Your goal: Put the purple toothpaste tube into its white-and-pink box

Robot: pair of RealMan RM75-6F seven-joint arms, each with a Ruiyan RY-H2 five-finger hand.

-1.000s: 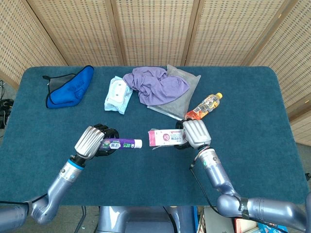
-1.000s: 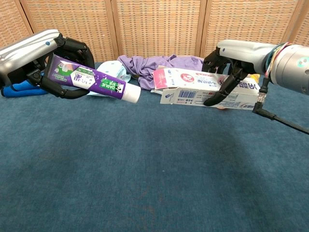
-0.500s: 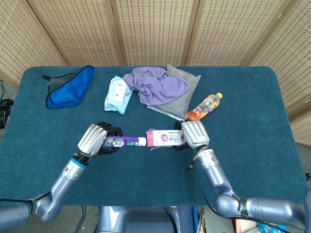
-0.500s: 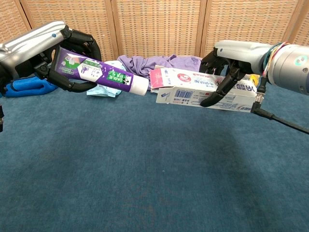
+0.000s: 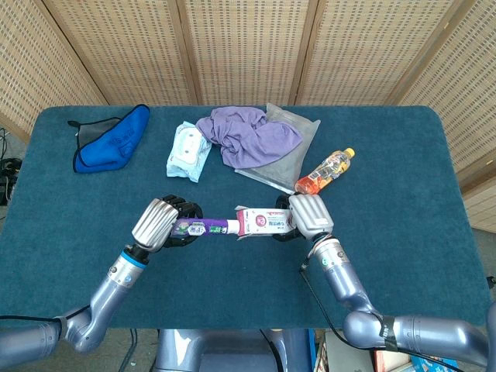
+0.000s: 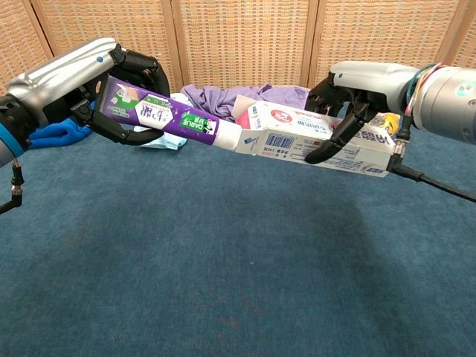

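The purple tube (image 5: 200, 228), white-capped with green and white label patches, is gripped at its tail by the left hand (image 5: 164, 224) and held above the table (image 5: 403, 155), cap pointing toward 3 o'clock at the open end of the white-and-pink box (image 5: 265, 222), which the right hand (image 5: 307, 215) grips. A second ago cap and box mouth stood apart; now they meet. The chest view shows the barcode panel and the flap, hidden from the head view; whether the cap has entered, I cannot tell.

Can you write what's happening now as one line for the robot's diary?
left hand holds toothpaste tube | cap end at box opening | right hand holds box | insertion starting
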